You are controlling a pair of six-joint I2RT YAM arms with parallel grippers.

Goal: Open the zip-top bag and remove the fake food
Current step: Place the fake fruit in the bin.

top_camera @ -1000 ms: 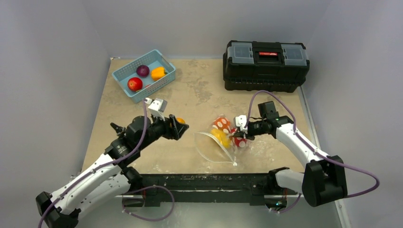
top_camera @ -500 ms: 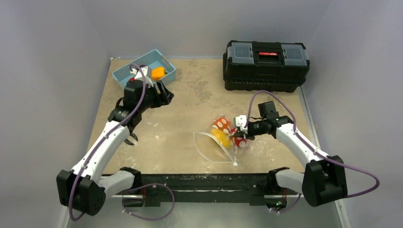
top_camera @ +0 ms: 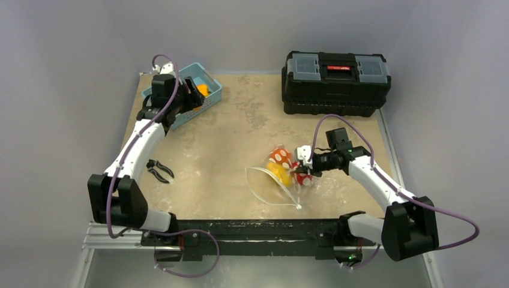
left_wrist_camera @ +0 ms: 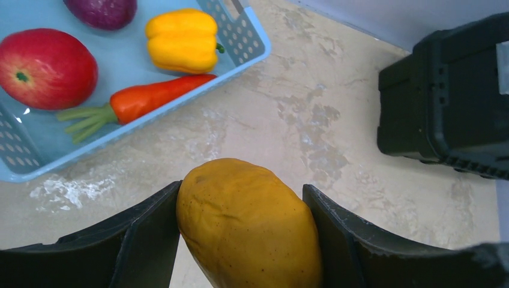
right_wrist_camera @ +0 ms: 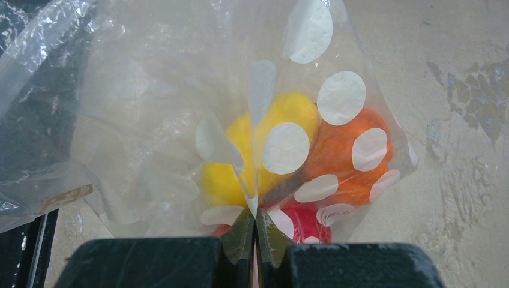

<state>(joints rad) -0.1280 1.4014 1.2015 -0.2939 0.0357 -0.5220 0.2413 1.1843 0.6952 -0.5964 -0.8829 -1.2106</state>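
Right gripper (right_wrist_camera: 255, 240): clenched flat on a fold of the zip-top bag (right_wrist_camera: 180, 120), bottom centre of the right wrist frame; right of centre in the top view.
Bag position: lay on the table (top_camera: 240, 126), lower centre of the top frame, white-strip mouth gaping toward the lower left.
Fake food in bag: yellow piece (right_wrist_camera: 276, 138), orange piece (right_wrist_camera: 354, 156) and red piece (right_wrist_camera: 300, 222), bunched against the pinched end.
Black object (top_camera: 158, 170): small, on the table at left of the top frame; could not tell what it was.
Left gripper (left_wrist_camera: 241, 204): grasped a yellow-orange mango-shaped fruit (left_wrist_camera: 252, 240) between both fingers, upper left of the top frame, by the basket's edge.
Basket (left_wrist_camera: 252, 45): light blue, upper left; held red apple (left_wrist_camera: 47, 68), yellow pepper (left_wrist_camera: 182, 40), carrot (left_wrist_camera: 150, 99), purple onion (left_wrist_camera: 102, 9).
Toolbox (top_camera: 335, 81): black, lid down, upper right, well apart from the bag.
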